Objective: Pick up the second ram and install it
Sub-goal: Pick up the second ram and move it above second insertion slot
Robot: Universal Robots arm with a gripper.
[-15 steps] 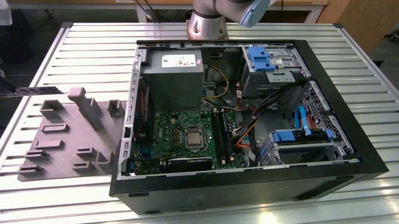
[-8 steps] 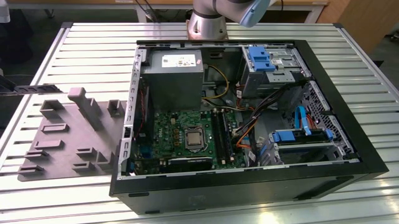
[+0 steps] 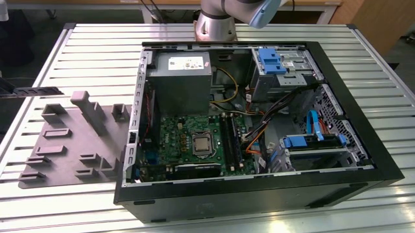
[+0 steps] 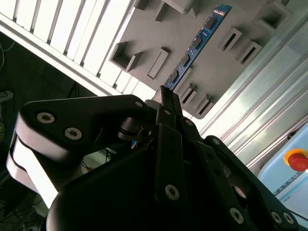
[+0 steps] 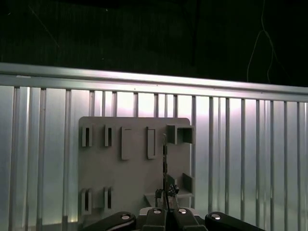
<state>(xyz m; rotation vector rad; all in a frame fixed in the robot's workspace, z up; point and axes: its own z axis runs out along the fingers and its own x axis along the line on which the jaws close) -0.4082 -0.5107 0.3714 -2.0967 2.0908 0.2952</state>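
Observation:
The second ram (image 4: 196,42) is a thin stick with a blue face and dark chips, and my gripper (image 4: 166,98) is shut on one end of it. It hangs in the air over the grey plastic tray (image 4: 159,29). The first wrist view shows the ram (image 5: 164,161) edge-on as a thin dark line rising from the gripper (image 5: 166,206) over the tray (image 5: 130,173). At the exterior view's left edge the ram (image 3: 40,91) pokes out level, just beyond the tray (image 3: 65,145). The motherboard's long black slots (image 3: 231,141) lie inside the open computer case (image 3: 259,194).
The case holds a grey power supply (image 3: 178,77), blue drive brackets (image 3: 271,60), loose cables (image 3: 259,131) beside the slots and a processor socket (image 3: 202,144). The tray carries several raised blocks (image 3: 91,109). Everything rests on a ribbed metal table (image 3: 91,43). The arm's base (image 3: 217,22) stands behind the case.

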